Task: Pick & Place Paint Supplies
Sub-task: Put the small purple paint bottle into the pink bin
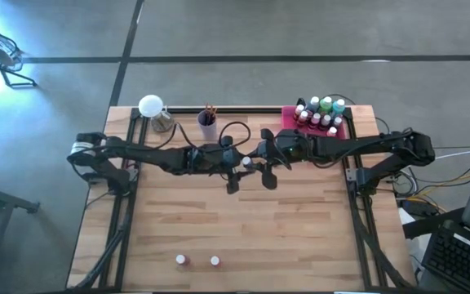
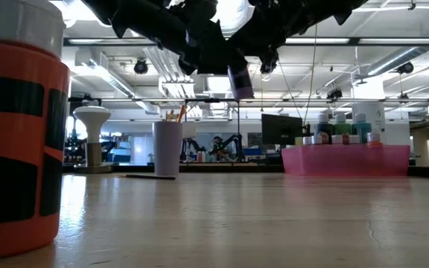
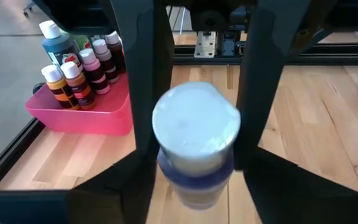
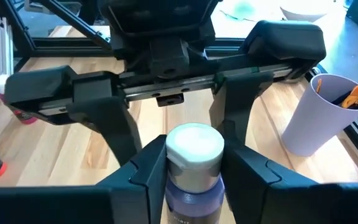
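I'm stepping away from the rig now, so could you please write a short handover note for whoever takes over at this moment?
Right gripper: shut on the purple paint bottle, held in the air above mid-table.
Left gripper: facing it, fingers either side of the same bottle with gaps showing, so open; this looks like a handover between arms.
Done: about ten bottles stand in the pink tray at the far right corner; brushes sit in the lilac cup.
Left: place the held bottle, then the two small bottles at the near edge. Another brush seems to lie on the table by the cup.
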Tool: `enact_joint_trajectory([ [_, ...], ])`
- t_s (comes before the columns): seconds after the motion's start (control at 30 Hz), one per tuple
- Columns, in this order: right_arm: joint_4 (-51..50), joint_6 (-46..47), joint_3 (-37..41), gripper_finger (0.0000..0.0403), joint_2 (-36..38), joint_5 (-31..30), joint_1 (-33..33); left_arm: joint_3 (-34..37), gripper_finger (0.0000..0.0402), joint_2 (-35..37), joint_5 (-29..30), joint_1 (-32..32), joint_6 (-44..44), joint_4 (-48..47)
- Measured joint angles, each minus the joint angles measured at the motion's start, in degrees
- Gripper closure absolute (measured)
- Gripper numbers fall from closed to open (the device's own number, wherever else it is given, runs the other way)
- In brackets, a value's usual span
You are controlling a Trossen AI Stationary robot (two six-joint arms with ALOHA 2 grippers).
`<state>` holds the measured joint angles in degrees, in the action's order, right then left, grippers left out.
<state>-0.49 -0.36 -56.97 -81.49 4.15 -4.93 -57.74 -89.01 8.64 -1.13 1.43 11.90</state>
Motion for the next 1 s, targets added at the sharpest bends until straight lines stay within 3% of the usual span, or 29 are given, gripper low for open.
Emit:
enact_joint_trajectory([
  [0.17, -2.76, 1.37, 0.02, 0.0278, 0.85, -0.65, 0.00, -0.04, 0.0125, 0.89, 0.08, 0.00, 1.89, -3.00],
  [0.27, -7.07, 2.63, 0.02, 0.0289, 2.20, -5.09, 0.09, -0.04, 0.0105, 2.96, 1.44, 0.00, 2.60, -3.94],
  [0.53, -16.09, 6.49, 2.61, 0.0276, 8.49, -24.48, 0.04, -0.09, 0.0099, 6.34, 11.69, -0.04, 1.92, -10.82],
  [0.8, -15.93, 15.32, 12.86, 0.0289, 20.19, -46.73, -0.53, -0.02, 0.0101, 6.29, 12.04, -0.02, 1.86, -10.54],
  [1.0, -12.31, 21.32, 21.30, 0.0275, 28.30, -51.98, -3.27, 0.00, 0.0101, 6.27, 12.02, -0.02, 1.73, -9.08],
])
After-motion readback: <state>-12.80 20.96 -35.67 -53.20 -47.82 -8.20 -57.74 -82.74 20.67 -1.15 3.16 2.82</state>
